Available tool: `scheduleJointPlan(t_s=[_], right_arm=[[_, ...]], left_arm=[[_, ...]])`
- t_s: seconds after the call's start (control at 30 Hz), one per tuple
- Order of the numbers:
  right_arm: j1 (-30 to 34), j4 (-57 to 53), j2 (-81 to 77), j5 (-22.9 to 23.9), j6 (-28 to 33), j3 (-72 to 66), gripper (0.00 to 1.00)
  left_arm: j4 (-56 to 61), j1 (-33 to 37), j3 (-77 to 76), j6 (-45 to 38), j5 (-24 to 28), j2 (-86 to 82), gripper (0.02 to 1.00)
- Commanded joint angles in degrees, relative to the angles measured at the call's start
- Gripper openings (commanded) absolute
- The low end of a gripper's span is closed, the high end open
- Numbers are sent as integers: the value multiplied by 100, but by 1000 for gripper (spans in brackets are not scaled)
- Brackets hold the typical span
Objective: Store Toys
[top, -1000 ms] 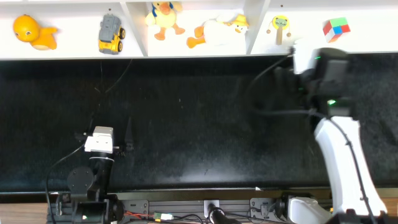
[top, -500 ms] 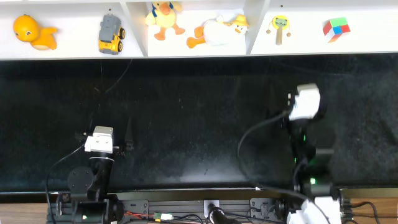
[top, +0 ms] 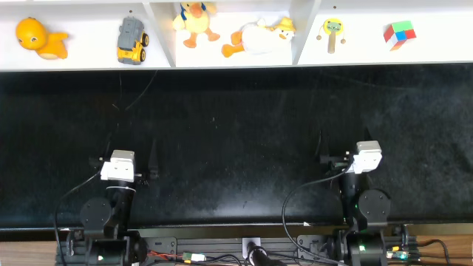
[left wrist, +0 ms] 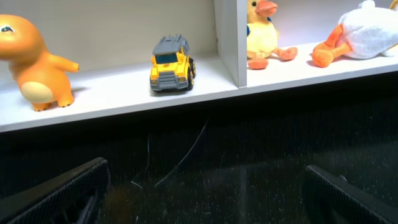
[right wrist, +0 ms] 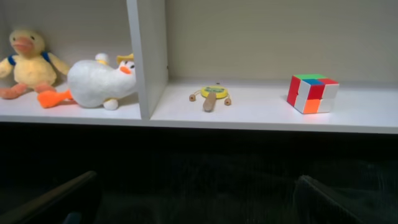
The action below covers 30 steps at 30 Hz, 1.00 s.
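**Toys shelved, both arms parked low**

All six toys are found on the white shelf (top: 222, 60) along the far edge of the black table mat (top: 236, 133), two to each compartment; storing is therefore judged to be finished. The left compartment is shared by the orange dinosaur-like figurine (left wrist: 34, 65) and the yellow and grey toy truck (left wrist: 171, 62); the middle one by the yellow plush duck (left wrist: 264, 34) and the white plush duck with orange feet (right wrist: 99, 81); the right one by the small yellow rattle drum on a wooden handle (right wrist: 210, 98) and the multicoloured puzzle cube (right wrist: 311, 93).

The toys are set well apart from one another, probably so that each could be put down without its neighbour being knocked. The truck's long axis is laid across the shelf's depth, its grille pointed out toward the mat; the rattle drum is laid flat with its handle pointed the same way. The white duck is laid on its side, its long axis along the shelf, head toward the divider and feet toward the yellow duck, which is sat upright facing outward; the cube is turned so that one vertical edge faces front.

The left gripper (left wrist: 205, 199) and the right gripper (right wrist: 199, 199) are held low over the near part of the mat, close to their bases and well apart from the shelf, a resting pose as judged; the fingers of each are spread wide with nothing between them
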State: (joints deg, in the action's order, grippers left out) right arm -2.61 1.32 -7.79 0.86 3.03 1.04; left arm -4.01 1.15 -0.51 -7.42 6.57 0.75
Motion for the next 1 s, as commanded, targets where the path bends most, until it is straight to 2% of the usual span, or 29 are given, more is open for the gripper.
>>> scheduleJointPlan(t_s=[0.03,1.0], right_arm=[[-2,-415,754,26,-140,-63,996],[0,-568,758,50,-136,-79,996]], left_arm=[[-37,-20,4,66,-44,-59,998],[-37,-20,4,66,-44,-59,998]])
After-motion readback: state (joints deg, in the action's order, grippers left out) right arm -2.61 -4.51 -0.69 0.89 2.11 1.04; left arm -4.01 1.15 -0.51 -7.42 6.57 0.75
